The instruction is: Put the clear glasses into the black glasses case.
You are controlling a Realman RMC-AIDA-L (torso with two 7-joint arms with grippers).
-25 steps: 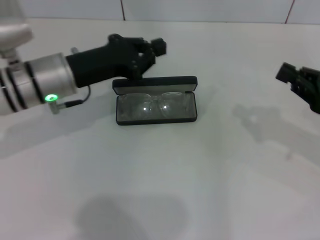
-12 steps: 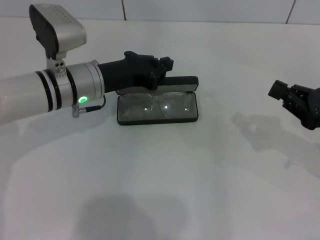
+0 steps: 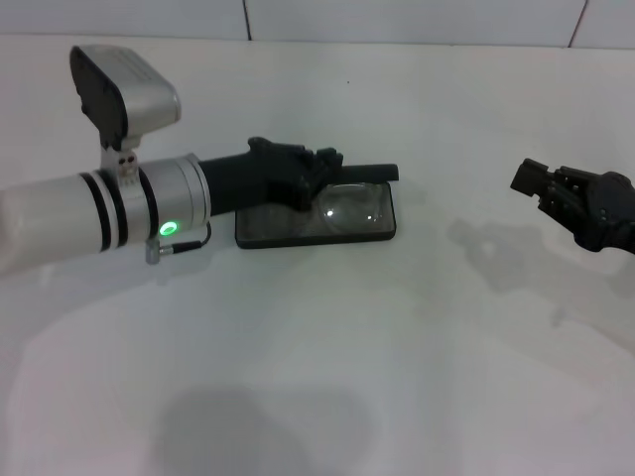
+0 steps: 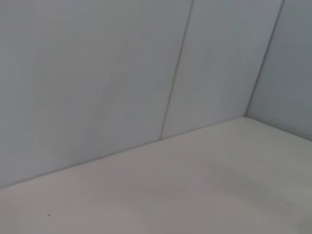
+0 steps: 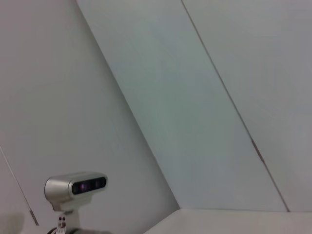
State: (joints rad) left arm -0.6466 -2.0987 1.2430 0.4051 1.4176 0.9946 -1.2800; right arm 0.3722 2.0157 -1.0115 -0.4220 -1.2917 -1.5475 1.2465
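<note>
The black glasses case (image 3: 298, 234) lies on the white table in the middle of the head view. Its lid (image 3: 375, 173) stands up at the back of the base. The clear glasses (image 3: 353, 206) lie inside the case, and only the right lens shows beside my left gripper (image 3: 319, 165). That black gripper lies across the lid and covers the case's left half. My right gripper (image 3: 533, 179) hovers over the table well to the right of the case, holding nothing. Neither wrist view shows the case or the glasses.
A tiled wall (image 3: 397, 20) runs along the table's far edge. The left wrist view shows only the wall (image 4: 122, 73) and the tabletop (image 4: 195, 185). In the right wrist view, the left arm's silver camera housing (image 5: 75, 186) stands before the wall.
My left arm has swung over the case, and the lid has tipped from leaning back to about upright. My right gripper has drifted left, toward the case.
</note>
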